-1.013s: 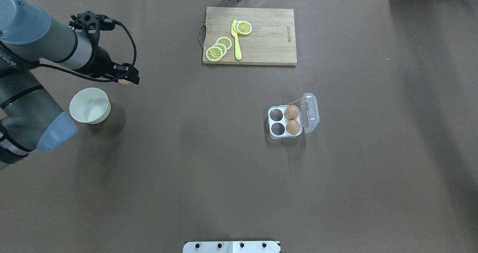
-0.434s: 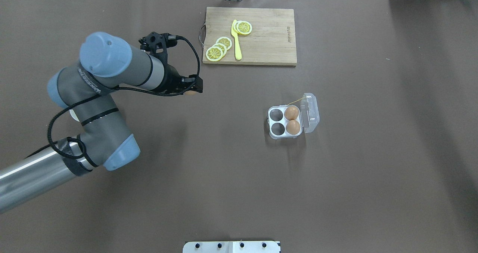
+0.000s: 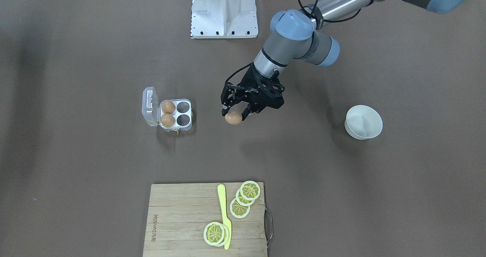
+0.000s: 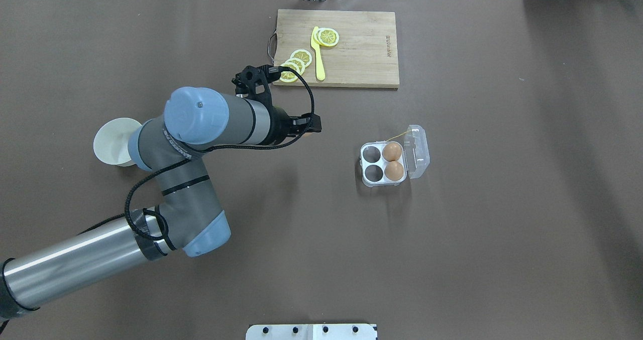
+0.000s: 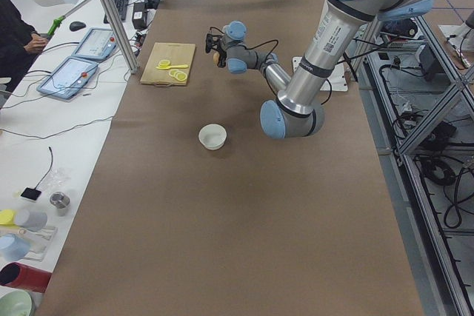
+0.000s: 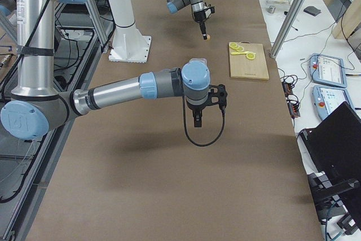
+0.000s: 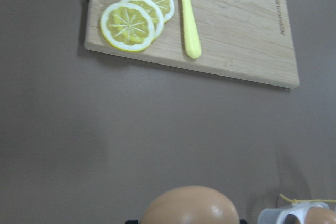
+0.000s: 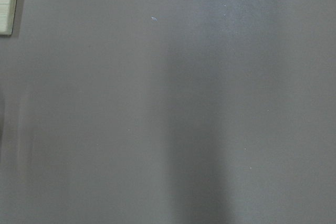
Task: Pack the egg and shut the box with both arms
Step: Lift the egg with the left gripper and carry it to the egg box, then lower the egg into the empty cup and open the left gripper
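Observation:
My left gripper is shut on a light-brown egg and holds it above the table, left of the box in the overhead view. The egg fills the bottom of the left wrist view. The box stands open with its clear lid folded to the right. Two brown eggs sit in the cells next to the lid; the two cells nearer the gripper are empty. My right gripper shows only in the exterior right view, over bare table; I cannot tell whether it is open or shut.
A white bowl stands at the left, partly behind my left arm. A wooden cutting board with lemon slices and a yellow knife lies at the far edge. A white metal stand is at the robot's side.
My left arm has swung to the right from beside the bowl toward the box, carrying the egg. The box and its eggs have not moved.

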Controlling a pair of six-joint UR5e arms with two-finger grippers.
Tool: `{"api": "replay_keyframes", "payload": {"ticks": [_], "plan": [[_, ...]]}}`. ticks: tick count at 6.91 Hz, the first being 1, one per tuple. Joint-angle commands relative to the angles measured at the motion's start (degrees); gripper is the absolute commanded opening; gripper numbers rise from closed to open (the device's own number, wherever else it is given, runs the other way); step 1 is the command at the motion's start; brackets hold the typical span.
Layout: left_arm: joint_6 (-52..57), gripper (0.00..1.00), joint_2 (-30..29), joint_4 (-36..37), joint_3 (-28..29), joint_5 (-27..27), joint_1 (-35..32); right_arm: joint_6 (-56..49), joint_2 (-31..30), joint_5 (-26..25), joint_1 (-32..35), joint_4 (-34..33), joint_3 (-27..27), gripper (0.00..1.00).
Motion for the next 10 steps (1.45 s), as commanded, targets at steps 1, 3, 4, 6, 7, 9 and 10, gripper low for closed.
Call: {"api": "replay_keyframes", "payload": {"ticks": [1,3,4,6,7,9,10], "plan": [[-1.11,0.48,-2.49,-1.06,0.4,6.21,4.38,0.03,-0.03,0.09,-0.01,-0.19,-0.13,1.0],[-1.2,0.48,-8.61,-5.34,8.87,12.09,7.28,0.12,-0.04,0.18,-0.01,-0.27,0.48,1.0],[-1.2,0.48,-9.87,-6.67,10.93,13.52,8.08,0.12,-0.04,0.27,-0.01,-0.19,0.57,1.0],[-1.2,0.48,-11.02,-6.69,11.56,14.31,8.17,0.2,-0.04,2.28,-0.01,-0.27,0.66,1.0],[-1.2,0.48,-11.37,-6.6,11.83,14.32,8.35,0.2,-0.12,2.73,-0.01,-0.36,0.92,1.0],[-1.11,0.48,-12.17,-6.6,12.27,15.19,8.88,0.2,-0.65,2.91,0.08,-0.36,2.05,1.0],[-1.11,0.48,-12.26,-6.6,12.7,15.2,8.88,0.2,-0.91,2.91,0.08,-0.36,2.59,1.0]]}}
